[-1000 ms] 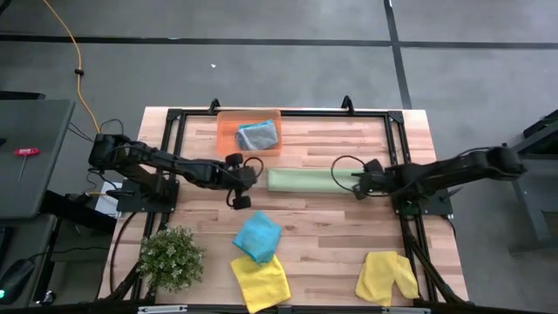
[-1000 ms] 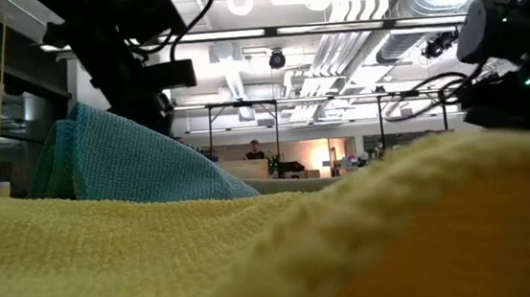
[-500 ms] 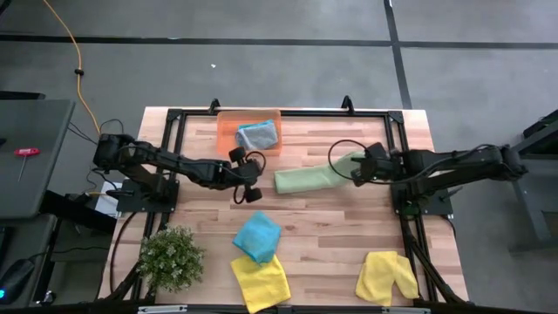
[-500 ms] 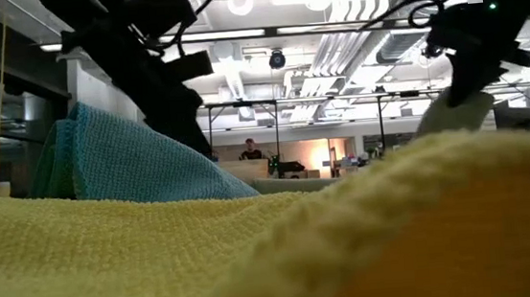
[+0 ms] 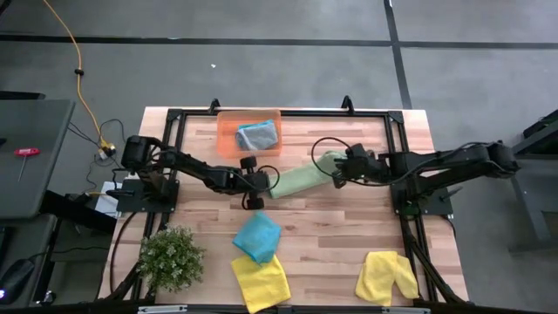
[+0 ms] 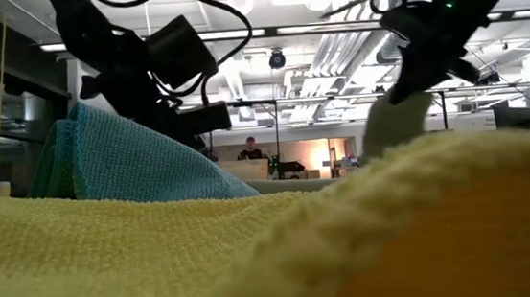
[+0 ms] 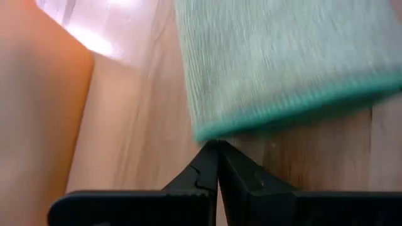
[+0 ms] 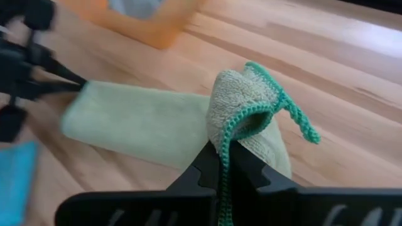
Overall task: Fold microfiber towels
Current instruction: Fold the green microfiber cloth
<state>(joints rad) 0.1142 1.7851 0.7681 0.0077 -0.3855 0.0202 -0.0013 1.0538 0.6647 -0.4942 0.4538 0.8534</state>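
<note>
A light green microfiber towel [image 5: 296, 180], folded into a long strip, lies on the wooden table [image 5: 349, 235] in front of the orange tray [image 5: 228, 135]. My right gripper [image 5: 336, 170] is shut on the strip's right end and holds that end up. My left gripper [image 5: 261, 181] is shut, with its tips [image 7: 218, 145] right at the strip's left end [image 7: 207, 129]. Nearer the front edge lie a teal-blue towel [image 5: 257, 235] and two yellow towels [image 5: 260, 281] [image 5: 386, 276]. A grey towel [image 5: 257, 133] lies in the tray. My left gripper's shut tips stand at the hemmed edge of the towel's left end [image 7: 202, 133], slanting down from the table's left; I cannot tell whether they touch it. My right gripper pinches the strip's right end [image 8: 235, 122] between its two fingers, several layers bunched over a fold, and comes slanting down from the right. That end is lifted clear; the rest of the strip [image 8: 138, 122] lies on the table.
A bushy green plant [image 5: 171, 257] stands at the front left. The black frame rails [image 5: 174, 157] run along the table's left, right and far sides. The near yellow towel [image 6: 255, 255] fills most of the low view.
My right gripper has risen and gone toward the table's left, carrying the green towel's right end up off the table and over the strip. My left gripper has gone down and toward the right, up to the towel's left end, which stays on the table.
</note>
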